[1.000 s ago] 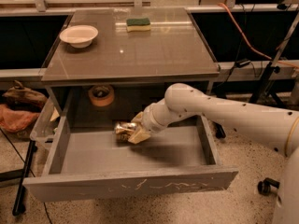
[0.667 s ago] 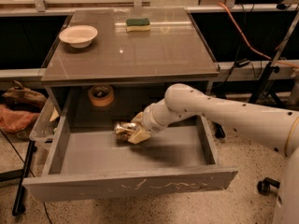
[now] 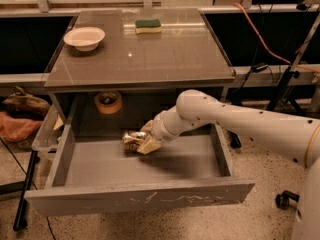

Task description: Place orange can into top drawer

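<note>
Claw (image 3: 148,142) reaches into the open top drawer (image 3: 140,200), releasing the orange can (image 3: 131,140) at its tip (floor just below). Placing step underway; next likely calls for finishing the release, then a clean lift out.

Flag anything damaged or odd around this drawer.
The orange can, being released by the claw at the back of the top drawer, looks crumpled rather than cylindrical. The drawer's front panel bears pale scratches.
</note>
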Robot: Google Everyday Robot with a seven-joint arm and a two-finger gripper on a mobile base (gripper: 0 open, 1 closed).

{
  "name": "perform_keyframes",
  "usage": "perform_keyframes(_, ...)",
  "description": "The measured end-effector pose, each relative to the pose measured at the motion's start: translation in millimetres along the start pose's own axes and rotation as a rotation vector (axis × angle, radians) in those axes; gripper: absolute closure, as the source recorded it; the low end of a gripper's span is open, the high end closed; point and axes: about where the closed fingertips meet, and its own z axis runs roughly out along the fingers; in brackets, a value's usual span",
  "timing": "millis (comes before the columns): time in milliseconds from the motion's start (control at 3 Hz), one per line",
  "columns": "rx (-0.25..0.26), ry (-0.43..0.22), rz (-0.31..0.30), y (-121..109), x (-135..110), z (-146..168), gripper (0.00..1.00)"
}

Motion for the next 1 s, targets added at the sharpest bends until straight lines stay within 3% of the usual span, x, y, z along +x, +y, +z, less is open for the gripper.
perform_keyframes(667, 0.0, 0.0, 0.0, 0.0, 0.0, 0.1, 0.11)
perform_keyframes(1000, 0.0, 0.0, 0.0, 0.1, 0.0, 0.1, 0.0)
